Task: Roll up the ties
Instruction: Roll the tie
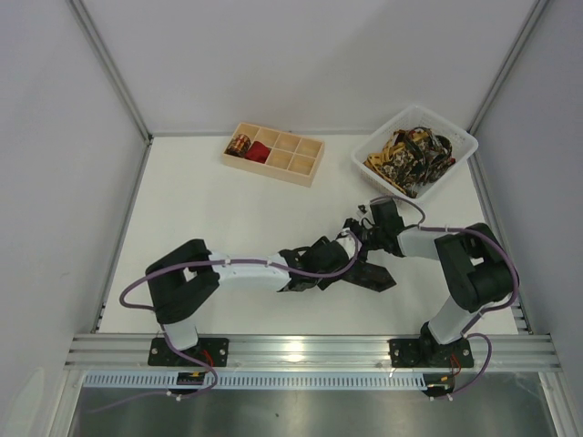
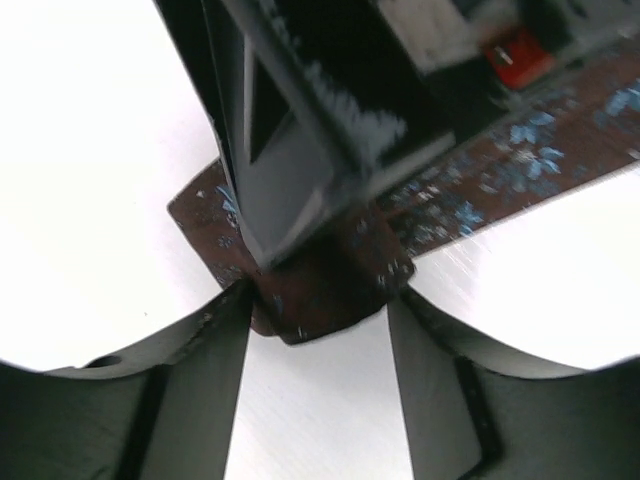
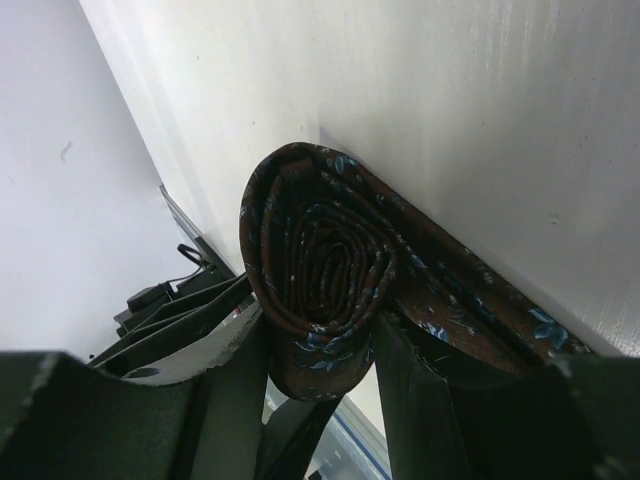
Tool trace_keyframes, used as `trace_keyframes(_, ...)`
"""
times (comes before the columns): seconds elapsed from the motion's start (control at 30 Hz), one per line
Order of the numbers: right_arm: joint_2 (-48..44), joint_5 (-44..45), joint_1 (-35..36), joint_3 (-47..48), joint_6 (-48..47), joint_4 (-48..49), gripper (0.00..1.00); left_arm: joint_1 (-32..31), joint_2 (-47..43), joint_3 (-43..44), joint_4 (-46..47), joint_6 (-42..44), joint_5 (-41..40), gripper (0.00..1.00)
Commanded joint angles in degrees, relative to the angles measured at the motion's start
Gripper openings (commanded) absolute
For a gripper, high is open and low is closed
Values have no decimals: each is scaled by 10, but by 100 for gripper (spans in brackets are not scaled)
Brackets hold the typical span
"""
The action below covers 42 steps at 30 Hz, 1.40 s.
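Note:
A dark brown tie (image 1: 375, 276) with small blue flowers lies at the table's middle, one end wound into a coil (image 3: 320, 265). My right gripper (image 3: 322, 350) is closing on that coil, its fingers (image 3: 420, 400) on both sides. My left gripper (image 2: 320, 300) meets it from the left, and its fingertips (image 2: 232, 310) are opening beside the rolled end (image 2: 325, 290). The tie's flat part (image 2: 520, 150) runs off to the right. A gold-and-black coil (image 1: 240, 144) and a red coil (image 1: 260, 152) sit in the wooden tray (image 1: 293, 166).
A white basket (image 1: 369, 157) at the back right holds a heap of gold-and-black ties (image 1: 410, 150). The tray stands at the back centre. Grey walls close the table on the left, right and back. An aluminium rail runs along the near edge.

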Motion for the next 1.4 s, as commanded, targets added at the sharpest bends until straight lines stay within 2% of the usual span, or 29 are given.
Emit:
trace_keyframes(0.0,11,25,5,-8,-25,-3,48,1,-53,-19,24,0,46,63)
trace_keyframes(0.17,21,23,4,-19,-38,8,47,4,-109,-51,52,-2,58,68)
trace_keyframes(0.37,27,19,4,-27,-52,19,47,30,-226,-99,76,-28,110,71)
trace_keyframes(0.43,28,20,3,-25,-58,17,47,57,-260,-112,73,-51,128,66)
trace_keyframes(0.53,32,16,3,-18,-72,17,47,108,-276,-126,84,-91,198,50)
trace_keyframes(0.57,32,16,4,-16,-76,11,47,120,-272,-126,84,-101,244,37)
trace_keyframes(0.6,33,16,3,-14,-86,10,47,131,-266,-124,84,-114,260,32)
trace_keyframes(0.67,33,20,3,-12,-94,6,47,150,-234,-111,89,-122,308,22)
trace_keyframes(0.77,30,26,3,-13,-107,3,47,162,-171,-82,93,-145,353,15)
trace_keyframes(0.9,21,38,1,-12,-121,-4,47,167,-113,-80,145,-197,425,10)
trace_keyframes(0.97,15,40,0,-11,-128,-12,47,168,-100,-83,170,-211,435,9)
trace_keyframes(1.1,0,38,-13,-5,-135,-25,47,169,-60,-65,149,-219,435,9)
trace_keyframes(1.37,-33,45,-18,32,-158,-100,54,183,-42,-59,120,-214,425,10)
